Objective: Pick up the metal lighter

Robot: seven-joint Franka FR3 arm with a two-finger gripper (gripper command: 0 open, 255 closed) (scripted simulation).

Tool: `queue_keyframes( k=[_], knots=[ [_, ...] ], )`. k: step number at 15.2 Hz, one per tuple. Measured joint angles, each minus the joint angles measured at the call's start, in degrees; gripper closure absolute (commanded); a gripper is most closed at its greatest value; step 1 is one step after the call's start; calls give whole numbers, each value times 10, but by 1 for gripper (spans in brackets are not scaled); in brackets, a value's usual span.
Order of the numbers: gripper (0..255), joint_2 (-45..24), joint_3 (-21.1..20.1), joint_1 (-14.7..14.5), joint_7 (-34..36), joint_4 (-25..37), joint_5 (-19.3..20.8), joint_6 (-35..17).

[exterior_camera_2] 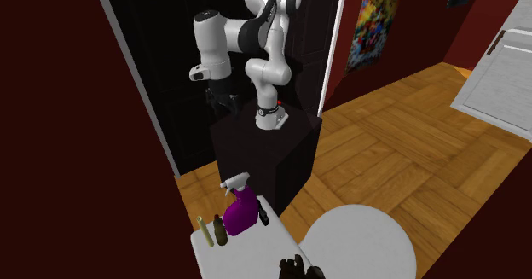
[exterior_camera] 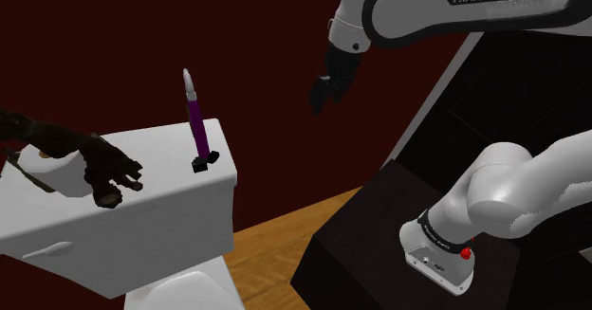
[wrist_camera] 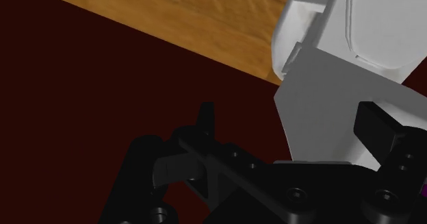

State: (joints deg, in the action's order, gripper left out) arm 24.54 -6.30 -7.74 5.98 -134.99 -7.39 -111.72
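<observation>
Black and small, the lighter (exterior_camera: pixel 201 163) sits on the white lid of the toilet tank (exterior_camera: pixel 114 204). It is at the end nearest the stand (exterior_camera: pixel 379 232), just beside the foot of a purple spray bottle (exterior_camera: pixel 196 118); whether the two touch I cannot tell. In the second exterior view the lighter (exterior_camera_2: pixel 263 216) lies to the right of the spray bottle (exterior_camera_2: pixel 241 207), near the lid's edge. It looks dark rather than shiny.

The gripper (exterior_camera: pixel 324 98) hangs in the air well apart from the lighter, higher up and toward the shoulder view's right, with bare dark red wall between them. In the second exterior view the gripper (exterior_camera_2: pixel 223 98) is beyond the toilet tank (exterior_camera_2: pixel 234 256), close to the stand (exterior_camera_2: pixel 256 149). In the wrist view the gripper (wrist_camera: pixel 291 120) has its two fingers (wrist_camera: pixel 205 116) parted and clasping nothing. A grey-white block (wrist_camera: pixel 321 113) and a strip of wooden floor (wrist_camera: pixel 171 10) show beyond them.

On the tank lid there are:
- one lighter
- one spray bottle
- one small dark bottle (exterior_camera_2: pixel 219 232)
- one yellow-green stick (exterior_camera_2: pixel 205 230)
- one dark brown knobbly thing (exterior_camera: pixel 109 171)

Elsewhere there are:
- one arm (exterior_camera_2: pixel 211 38)
- one stand
- one round white toilet lid (exterior_camera_2: pixel 358 243)
- two posters (exterior_camera_2: pixel 375 26) on the wall
- one white door (exterior_camera_2: pixel 503 60)
</observation>
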Motion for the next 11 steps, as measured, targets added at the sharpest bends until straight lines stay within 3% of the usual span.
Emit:
queue_keyframes(
  k=[11],
  knots=[
    [0,-194,-42,-45,30,98,-81,-106]
  ],
)
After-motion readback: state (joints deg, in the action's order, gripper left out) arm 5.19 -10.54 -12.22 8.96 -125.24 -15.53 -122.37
